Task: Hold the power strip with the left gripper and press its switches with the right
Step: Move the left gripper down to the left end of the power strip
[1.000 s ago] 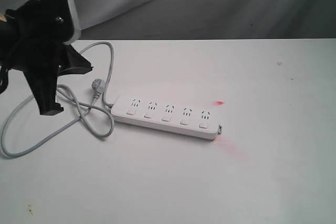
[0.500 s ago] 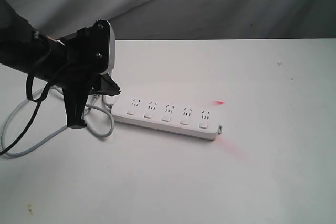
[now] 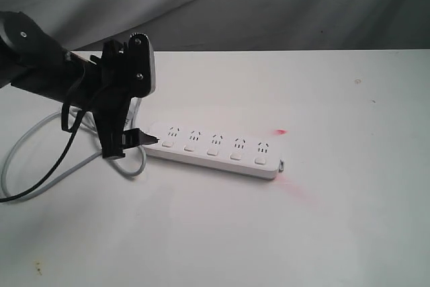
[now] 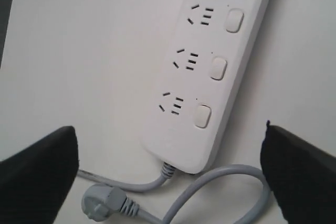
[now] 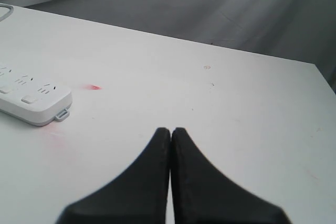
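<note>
The white table [image 3: 222, 240] is flat and fills the front. On it, a bit left of the middle, lies the power strip [image 3: 212, 146], sockets up. Its long side runs from 9 o'clock to about 4 o'clock, with the cord end at 9. Its switches [image 3: 212, 152] sit in a row along the near edge. The left gripper [image 3: 134, 146] is at the cord end, fingers spread wide, pinching nothing. The grey cord [image 3: 20, 159] loops at 9 o'clock. The right gripper [image 5: 170, 132] is pressed together, well apart from the strip. A grey cloth [image 3: 302, 5] hangs behind.
</note>
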### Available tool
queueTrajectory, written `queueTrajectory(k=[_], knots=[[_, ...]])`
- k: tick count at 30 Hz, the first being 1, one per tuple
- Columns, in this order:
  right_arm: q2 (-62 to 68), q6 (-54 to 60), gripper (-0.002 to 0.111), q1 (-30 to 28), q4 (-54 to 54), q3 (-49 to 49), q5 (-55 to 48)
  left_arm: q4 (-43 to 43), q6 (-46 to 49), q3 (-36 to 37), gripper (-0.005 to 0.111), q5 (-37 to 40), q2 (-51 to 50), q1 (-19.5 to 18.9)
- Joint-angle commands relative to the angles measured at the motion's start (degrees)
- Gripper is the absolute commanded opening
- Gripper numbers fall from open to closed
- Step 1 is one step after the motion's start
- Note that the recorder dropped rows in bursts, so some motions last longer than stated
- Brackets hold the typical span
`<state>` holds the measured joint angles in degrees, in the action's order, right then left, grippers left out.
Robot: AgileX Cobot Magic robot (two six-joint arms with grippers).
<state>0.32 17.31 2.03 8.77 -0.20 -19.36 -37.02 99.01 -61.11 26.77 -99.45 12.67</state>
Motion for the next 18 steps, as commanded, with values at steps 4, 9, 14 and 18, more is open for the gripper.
queueTrajectory(k=[4,9,14,18], knots=[[-0.32,-0.14,0.0,-0.34,-0.68,0.2,0.19,-1.81,6.56,-2.45,0.09,2.23,-3.05,0.27],[-0.32,-0.26,0.0,-0.34,-0.68,0.2,0.19,4.97,5.7,-10.54,0.087,10.41,-6.98,0.27],[-0.32,-0.26,0.0,-0.34,-0.68,0.2,0.19,6.52,0.62,-20.55,0.083,20.33,-12.7,-1.37],[-0.32,-0.26,0.0,-0.34,-0.68,0.2,0.19,6.18,-1.43,-24.72,0.083,26.46,-16.16,-3.1]])
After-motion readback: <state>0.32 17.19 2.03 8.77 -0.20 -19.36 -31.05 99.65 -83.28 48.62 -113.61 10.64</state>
